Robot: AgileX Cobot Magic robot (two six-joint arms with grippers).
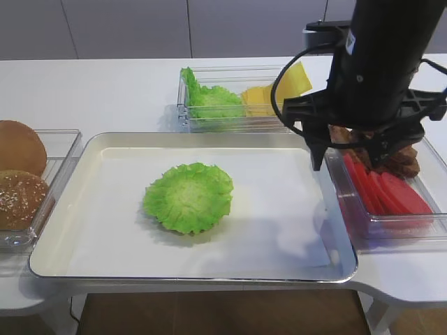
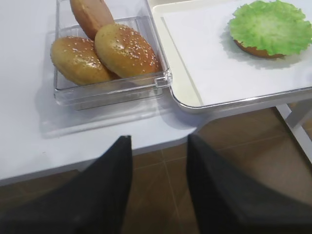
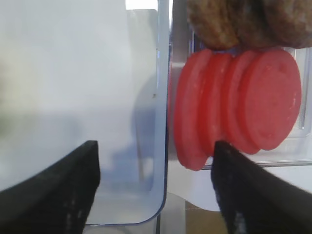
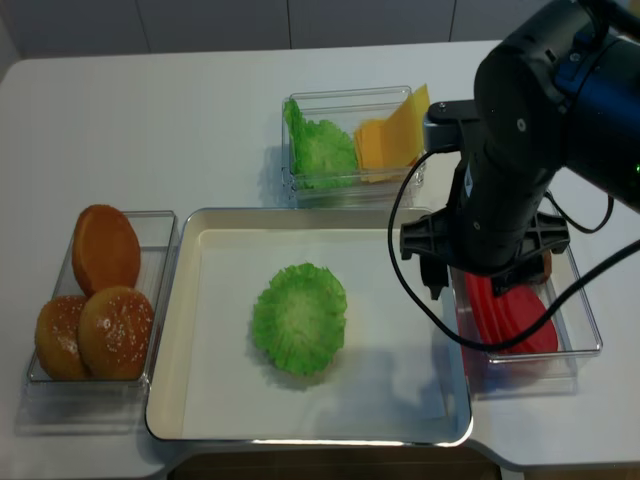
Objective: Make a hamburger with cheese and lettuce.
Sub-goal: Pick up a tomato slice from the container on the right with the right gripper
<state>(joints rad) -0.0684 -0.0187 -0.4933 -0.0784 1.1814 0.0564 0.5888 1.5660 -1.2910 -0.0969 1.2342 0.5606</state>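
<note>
Lettuce (image 1: 188, 197) tops a bun base on the tray (image 1: 91, 230); the right gripper (image 3: 156, 195), wide open and empty, hovers over tomato slices (image 3: 239, 109); cheese (image 1: 269, 94) remains unplaced.

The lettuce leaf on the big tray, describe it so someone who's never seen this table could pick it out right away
Find the large white tray in the middle of the table, between the bun box and the box of red slices. The lettuce leaf lies flat near its centre, over a bun base. Unlike the spare lettuce standing in the rear box beside the cheese, it lies alone on the tray.
</note>
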